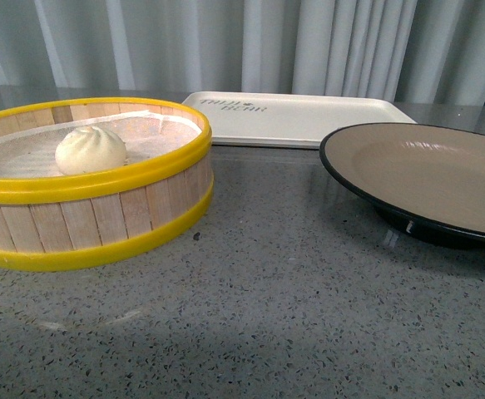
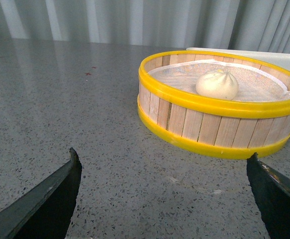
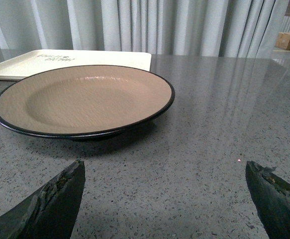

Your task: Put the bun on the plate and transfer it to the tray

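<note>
Neither arm enters the front view. By its own wrist camera the left hand (image 2: 164,154) is released: two dark fingers stand wide apart, low over the speckled grey tabletop (image 1: 292,324), nothing between them, aimed level at the round wooden steamer basket with yellow rims (image 1: 92,220). The right hand (image 3: 164,163) is likewise spread and empty, facing the wide shallow tan plate with black rim (image 1: 442,179). At centre left of the front view the small pale pleated steamed bun (image 1: 90,150) lies inside the basket on a white liner (image 1: 155,133), not yet lifted. The plate stands empty at centre right, apart from the basket, apparently set to receive the bun. Behind both, at upper centre, lies the flat rectangular cream-white plastic tray (image 1: 309,120), bare, apparently the final station.
</note>
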Robot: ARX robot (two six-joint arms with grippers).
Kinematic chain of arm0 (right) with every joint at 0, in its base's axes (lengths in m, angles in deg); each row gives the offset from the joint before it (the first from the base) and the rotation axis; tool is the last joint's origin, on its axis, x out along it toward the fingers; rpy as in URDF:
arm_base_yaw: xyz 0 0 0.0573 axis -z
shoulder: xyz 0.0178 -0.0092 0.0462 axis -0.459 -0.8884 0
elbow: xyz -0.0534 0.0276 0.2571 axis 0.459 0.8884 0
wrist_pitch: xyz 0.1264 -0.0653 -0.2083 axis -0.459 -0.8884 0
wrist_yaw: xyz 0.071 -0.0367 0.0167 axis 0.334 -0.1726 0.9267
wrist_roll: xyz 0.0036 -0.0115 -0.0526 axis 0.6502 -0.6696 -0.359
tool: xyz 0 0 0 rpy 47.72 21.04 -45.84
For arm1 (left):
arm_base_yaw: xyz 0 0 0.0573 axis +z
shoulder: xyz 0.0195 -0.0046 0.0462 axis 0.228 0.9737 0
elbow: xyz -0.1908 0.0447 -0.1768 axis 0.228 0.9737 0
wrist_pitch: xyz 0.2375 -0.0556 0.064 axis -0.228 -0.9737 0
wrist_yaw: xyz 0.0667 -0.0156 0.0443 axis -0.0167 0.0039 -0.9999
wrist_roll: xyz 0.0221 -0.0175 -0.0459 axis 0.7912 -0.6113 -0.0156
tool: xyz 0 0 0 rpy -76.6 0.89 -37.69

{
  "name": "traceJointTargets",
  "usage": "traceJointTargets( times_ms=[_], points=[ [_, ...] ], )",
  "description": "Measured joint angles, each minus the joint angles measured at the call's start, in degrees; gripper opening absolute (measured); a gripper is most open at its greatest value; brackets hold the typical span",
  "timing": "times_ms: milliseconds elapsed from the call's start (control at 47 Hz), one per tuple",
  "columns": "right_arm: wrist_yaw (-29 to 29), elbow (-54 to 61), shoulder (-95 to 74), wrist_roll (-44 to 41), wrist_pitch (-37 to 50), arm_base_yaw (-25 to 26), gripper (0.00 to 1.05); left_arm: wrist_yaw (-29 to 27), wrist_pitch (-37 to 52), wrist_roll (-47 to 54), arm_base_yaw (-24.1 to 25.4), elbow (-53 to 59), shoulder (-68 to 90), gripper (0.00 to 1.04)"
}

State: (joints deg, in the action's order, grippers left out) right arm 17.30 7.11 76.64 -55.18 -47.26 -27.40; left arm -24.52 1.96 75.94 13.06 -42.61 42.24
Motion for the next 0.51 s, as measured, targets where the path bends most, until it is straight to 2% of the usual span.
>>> traceJointTargets(
  times_ms=[511],
  points=[
    [0.00, 0.00, 0.00, 0.00, 0.00, 0.00, 0.96, 0.00, 0.00, 0.00, 0.00, 0.00, 0.00, 0.98]
  ],
)
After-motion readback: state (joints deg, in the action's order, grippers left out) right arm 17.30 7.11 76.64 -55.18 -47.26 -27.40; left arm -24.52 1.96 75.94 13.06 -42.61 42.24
